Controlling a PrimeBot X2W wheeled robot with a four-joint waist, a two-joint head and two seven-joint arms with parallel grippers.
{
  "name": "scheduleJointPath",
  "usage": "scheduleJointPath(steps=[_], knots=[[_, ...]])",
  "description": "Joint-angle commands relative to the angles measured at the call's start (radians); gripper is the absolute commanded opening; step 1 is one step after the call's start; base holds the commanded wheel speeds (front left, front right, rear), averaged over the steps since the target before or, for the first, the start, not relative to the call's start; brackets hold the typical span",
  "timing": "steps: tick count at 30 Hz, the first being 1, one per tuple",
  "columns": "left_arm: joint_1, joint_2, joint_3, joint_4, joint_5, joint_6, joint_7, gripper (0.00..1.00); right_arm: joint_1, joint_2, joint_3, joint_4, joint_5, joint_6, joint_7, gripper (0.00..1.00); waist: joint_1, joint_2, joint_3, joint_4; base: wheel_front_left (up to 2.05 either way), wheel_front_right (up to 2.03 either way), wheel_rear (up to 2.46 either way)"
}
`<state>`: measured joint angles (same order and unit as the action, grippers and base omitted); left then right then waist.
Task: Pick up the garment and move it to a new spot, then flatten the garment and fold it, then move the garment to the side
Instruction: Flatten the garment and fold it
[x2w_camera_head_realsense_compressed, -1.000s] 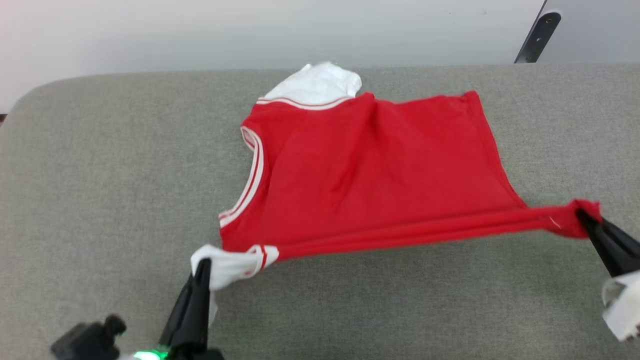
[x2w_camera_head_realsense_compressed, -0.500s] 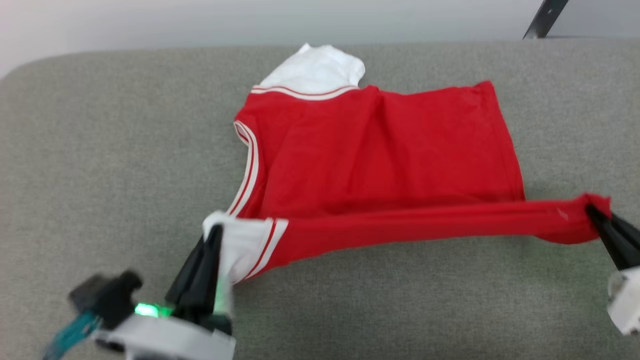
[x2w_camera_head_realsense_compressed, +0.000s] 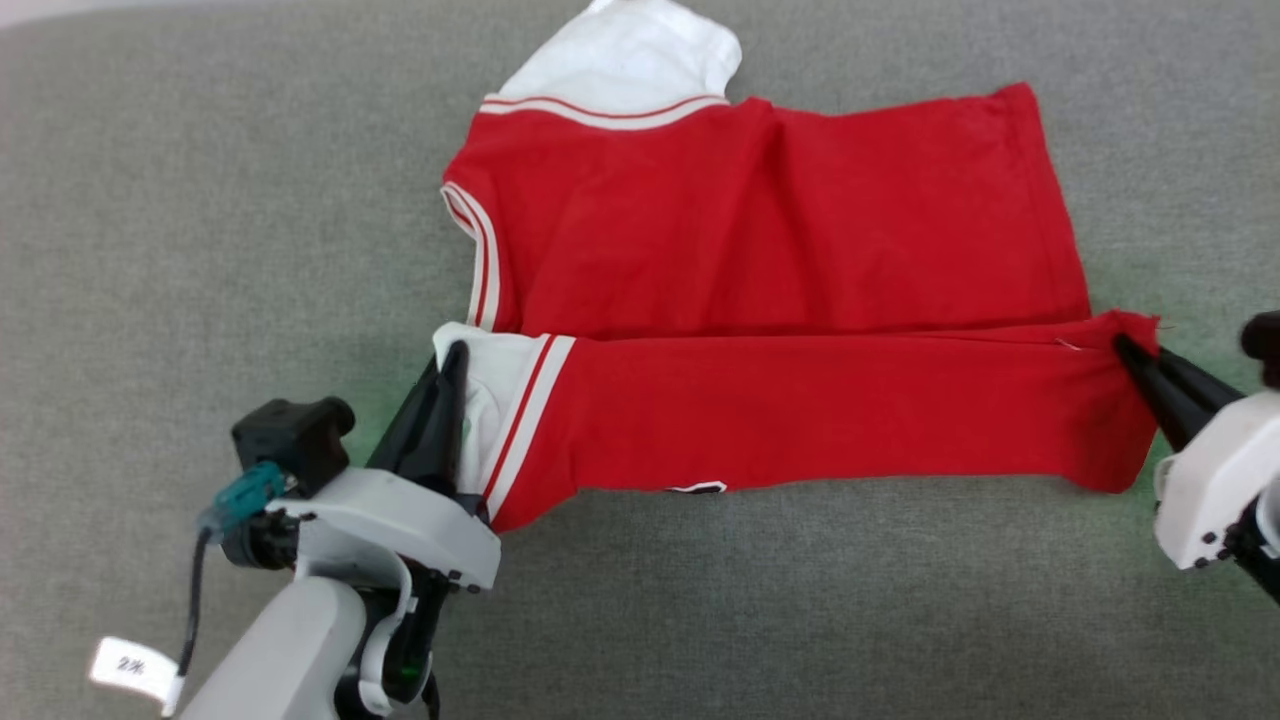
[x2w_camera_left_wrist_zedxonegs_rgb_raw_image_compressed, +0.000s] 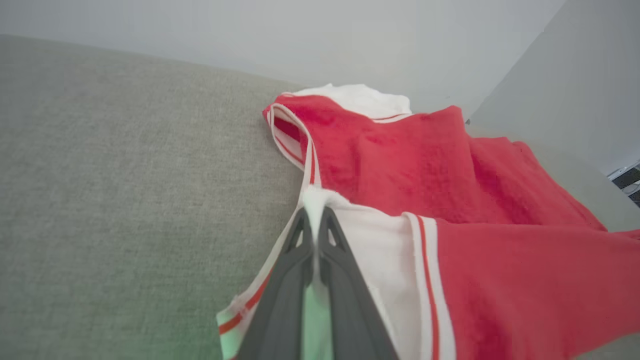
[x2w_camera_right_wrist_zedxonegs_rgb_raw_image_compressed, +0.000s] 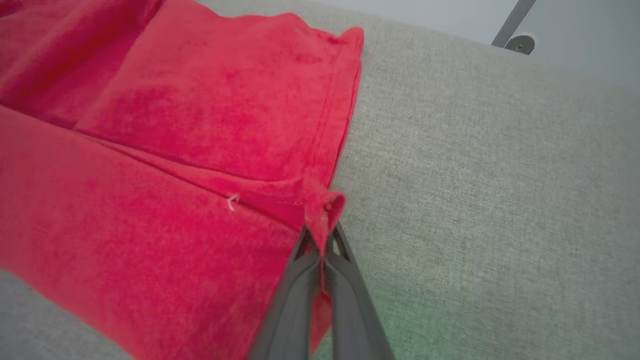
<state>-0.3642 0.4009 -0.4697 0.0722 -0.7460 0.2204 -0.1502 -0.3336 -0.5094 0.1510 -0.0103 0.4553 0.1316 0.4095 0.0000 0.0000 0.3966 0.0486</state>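
Across the frame's middle, your left hand (x2w_camera_head_realsense_compressed: 452, 352) pinches the white sleeve of the garment (x2w_camera_head_realsense_compressed: 760, 230), your right hand (x2w_camera_head_realsense_compressed: 1125, 345) its red hem corner. The near edge, a thin taut strip a second ago, now spreads broad on the bench (x2w_camera_head_realsense_compressed: 200, 200), so the fold looks underway.

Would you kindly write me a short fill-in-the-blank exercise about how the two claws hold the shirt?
1. The left claw is shut on the garment's ____ sleeve.
2. The right claw pinches a hem corner whose colour is ____.
3. The garment lies on a fabric surface coloured ____.
Missing words: white; red; grey.
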Motion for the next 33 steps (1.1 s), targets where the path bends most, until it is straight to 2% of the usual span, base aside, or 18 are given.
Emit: scheduleJointPath(steps=[1,10,22,23,24,25,26,27,28,33], knots=[[-0.011,-0.005,-0.001,0.012,0.004,0.002,0.001,0.0,-0.013,-0.008,0.012,0.008,-0.008,-0.002,-0.006,0.0,0.0,0.0,0.016,0.001,0.0,0.0,0.0],[-0.022,-0.004,-0.03,0.102,0.042,0.023,-0.001,0.0,-0.076,-0.011,0.095,0.108,-0.015,-0.002,-0.045,0.0,0.0,0.0,0.04,0.009,0.0,0.0,0.0],[-0.032,-0.02,-0.05,0.155,0.029,0.005,0.006,0.0,-0.086,0.007,0.117,0.194,-0.021,-0.002,-0.086,0.0,0.0,0.0,0.041,0.011,0.0,0.0,0.0],[-0.034,-0.02,-0.05,0.156,0.028,0.004,0.008,0.06,-0.086,0.009,0.118,0.197,-0.019,-0.002,-0.089,0.0,0.0,0.0,0.038,0.011,0.0,0.0,0.0],[-0.037,-0.019,-0.051,0.157,0.026,0.002,0.01,0.18,-0.086,0.01,0.118,0.199,-0.019,-0.002,-0.094,0.0,0.0,0.0,0.033,0.011,0.0,0.0,0.0],[-0.039,-0.018,-0.05,0.155,0.025,0.001,0.012,0.38,-0.085,0.011,0.116,0.198,-0.018,-0.002,-0.1,0.16,0.0,0.0,0.026,0.012,0.0,0.0,0.0],[-0.04,-0.016,-0.049,0.153,0.023,-0.001,0.011,0.64,-0.083,0.013,0.111,0.198,-0.017,-0.002,-0.108,0.42,0.0,0.0,0.019,0.013,0.0,0.0,0.0],[-0.04,-0.014,-0.048,0.147,0.022,-0.003,0.009,1.0,-0.079,0.015,0.105,0.195,-0.015,-0.002,-0.117,0.84,0.0,0.0,0.009,0.015,0.0,0.0,0.0],[-0.037,-0.013,-0.044,0.139,0.015,-0.005,0.01,1.0,-0.075,0.017,0.099,0.192,-0.011,-0.002,-0.126,1.0,0.0,0.0,-0.001,0.017,0.0,0.0,0.0],[-0.02,0.023,-0.024,0.066,-0.001,0.005,0.039,1.0,-0.041,0.038,0.051,0.154,-0.001,-0.002,-0.152,1.0,0.0,0.0,-0.054,0.024,0.0,0.0,0.0]])
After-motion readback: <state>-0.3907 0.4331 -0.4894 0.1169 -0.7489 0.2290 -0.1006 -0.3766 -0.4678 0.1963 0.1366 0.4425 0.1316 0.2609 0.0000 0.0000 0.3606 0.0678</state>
